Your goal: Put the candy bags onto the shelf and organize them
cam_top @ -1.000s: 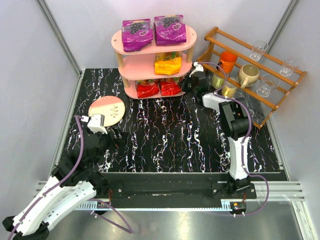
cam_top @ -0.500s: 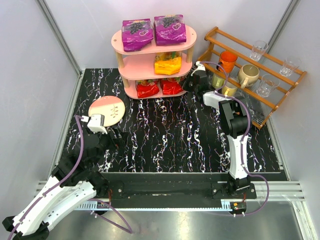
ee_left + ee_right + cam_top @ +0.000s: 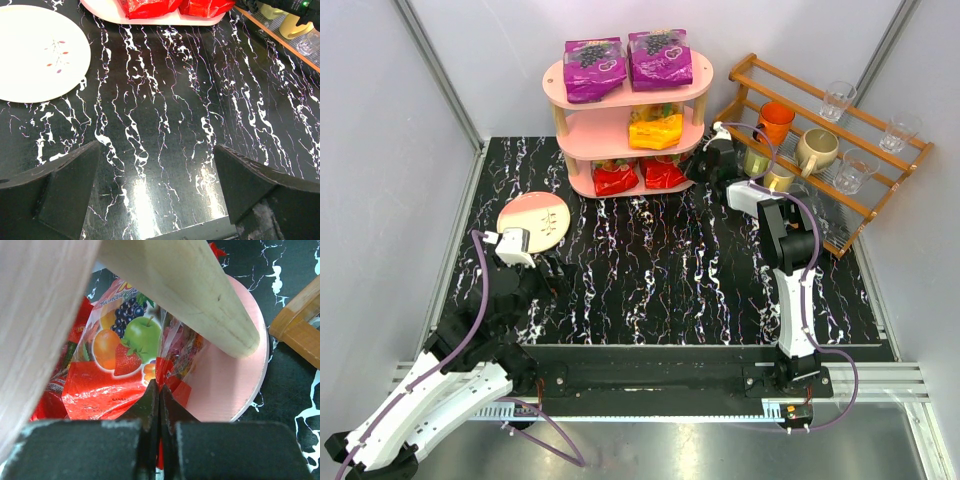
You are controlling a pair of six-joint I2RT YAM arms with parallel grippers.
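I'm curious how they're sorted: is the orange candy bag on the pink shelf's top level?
No, the orange bag lies on the middle tier of the shelf, below the top.

Black-white arms [image 3: 790, 310], purple cables [image 3: 482, 280], black hands [image 3: 156, 150]

Walls [image 3: 380, 150]: pale grey panels, aluminium posts [image 3: 438, 75]. Tabletop [image 3: 660, 270]: black, white-veined marble pattern, glossy glare. Wooden rack [image 3: 788, 76]: right rear, cups [image 3: 775, 120], glasses [image 3: 837, 98].

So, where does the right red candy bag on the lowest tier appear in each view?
Top external: right red bag, upper centre.
Left wrist: right red bag, top edge, right of centre.
Right wrist: right red bag, centre left, fruit print showing.
Shared landmark: shelf's lowest tier.
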